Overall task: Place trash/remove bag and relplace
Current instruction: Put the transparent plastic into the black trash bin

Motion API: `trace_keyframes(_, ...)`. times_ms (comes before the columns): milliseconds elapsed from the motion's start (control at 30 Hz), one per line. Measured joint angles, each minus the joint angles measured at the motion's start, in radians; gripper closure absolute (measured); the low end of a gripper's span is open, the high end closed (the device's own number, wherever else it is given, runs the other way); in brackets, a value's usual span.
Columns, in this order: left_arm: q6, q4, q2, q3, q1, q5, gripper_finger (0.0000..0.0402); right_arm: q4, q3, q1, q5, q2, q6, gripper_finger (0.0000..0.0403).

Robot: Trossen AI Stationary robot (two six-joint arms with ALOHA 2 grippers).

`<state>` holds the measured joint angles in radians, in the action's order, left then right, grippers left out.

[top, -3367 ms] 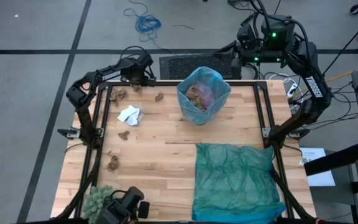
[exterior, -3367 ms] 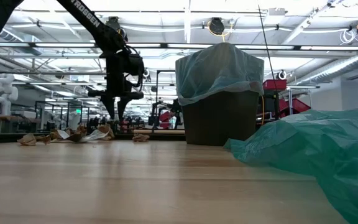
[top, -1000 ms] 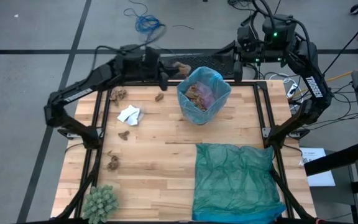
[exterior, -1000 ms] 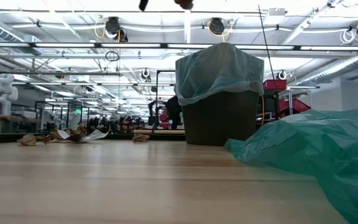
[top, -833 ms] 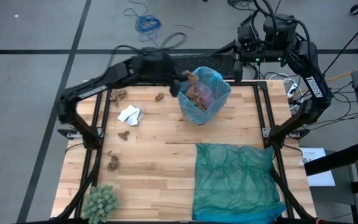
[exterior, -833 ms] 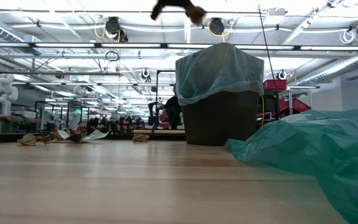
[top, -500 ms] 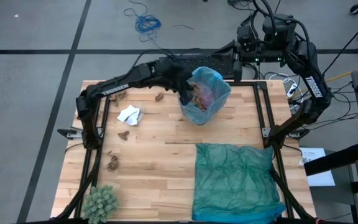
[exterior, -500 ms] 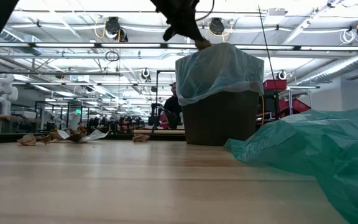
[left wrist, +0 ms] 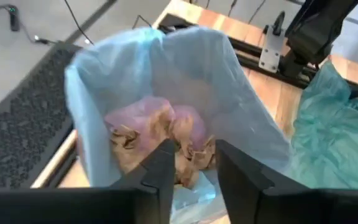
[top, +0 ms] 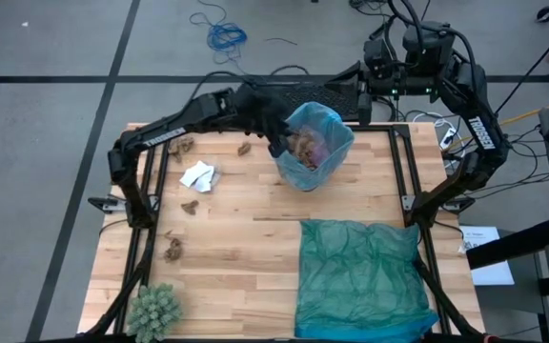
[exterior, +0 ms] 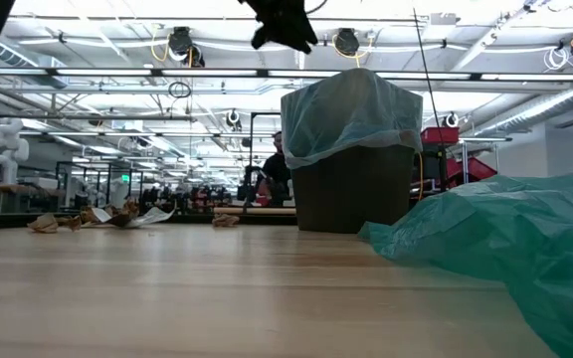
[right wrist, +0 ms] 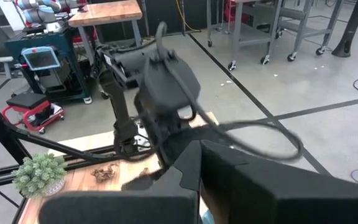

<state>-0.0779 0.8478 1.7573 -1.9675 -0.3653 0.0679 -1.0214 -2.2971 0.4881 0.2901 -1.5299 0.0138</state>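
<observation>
The light blue bag [top: 330, 122] lines a dark bin [exterior: 351, 194] at the table's far middle. Brown paper wads [left wrist: 166, 140] and a pink wad [left wrist: 135, 112] lie inside it. More brown wads [top: 181, 145] and a white scrap [top: 198, 175] lie on the table's far left part. My left gripper [top: 279, 141] hangs open and empty above the bag's left rim [left wrist: 79, 74], shown also in the low view [exterior: 285, 30] and its own wrist view [left wrist: 194, 149]. My right gripper [top: 377, 74] waits shut beyond the table's far edge, behind the bin.
A darker teal-green plastic bag [top: 355, 272] lies spread over the table's near right part and bulks up in the low view [exterior: 505, 239]. A green potted succulent [top: 152, 307] stands at the near left corner. More brown lumps [top: 172, 250] lie on the left side.
My left gripper carried a brown wad from beyond the far left edge rightward and down to the bag's rim. The wad no longer shows at the fingers; the gripper has since risen a little and drawn back slightly left.
</observation>
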Motion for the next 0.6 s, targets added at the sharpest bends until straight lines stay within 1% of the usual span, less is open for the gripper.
trace_keyframes(133, 0.102, 0.017, -0.065, 0.000, 0.001, -0.012, 0.0262, 0.000, 0.000, 0.000, 0.000, 0.000, -0.001, 0.0403)
trace_keyframes(200, 0.184, 0.076, -0.114, 0.000, 0.013, -0.039, 0.0261, 0.000, 0.000, 0.000, 0.000, 0.000, -0.001, 0.0403)
trace_keyframes(300, 0.280, 0.206, -0.196, -0.001, 0.056, -0.147, 0.0263, -0.002, 0.000, 0.000, 0.000, 0.000, -0.001, 0.0403)
trace_keyframes(367, 0.302, 0.313, -0.243, -0.001, 0.099, -0.232, 0.0263, -0.005, 0.000, 0.000, 0.000, 0.000, -0.001, 0.0403)
trace_keyframes(433, 0.288, 0.446, -0.280, -0.002, 0.140, -0.286, 0.0263, -0.007, 0.000, 0.000, 0.000, 0.000, -0.001, 0.0403)
trace_keyframes(467, 0.258, 0.503, -0.296, -0.002, 0.163, -0.298, 0.0263, -0.007, 0.000, 0.000, 0.000, 0.000, -0.001, 0.0403)
trace_keyframes(533, 0.167, 0.615, -0.308, -0.001, 0.196, -0.304, 0.0263, -0.007, 0.000, 0.000, 0.000, 0.000, -0.001, 0.0403)
trace_keyframes(600, 0.033, 0.718, -0.310, 0.001, 0.226, -0.304, 0.0263, -0.004, 0.000, 0.000, 0.000, 0.000, -0.001, 0.0403)
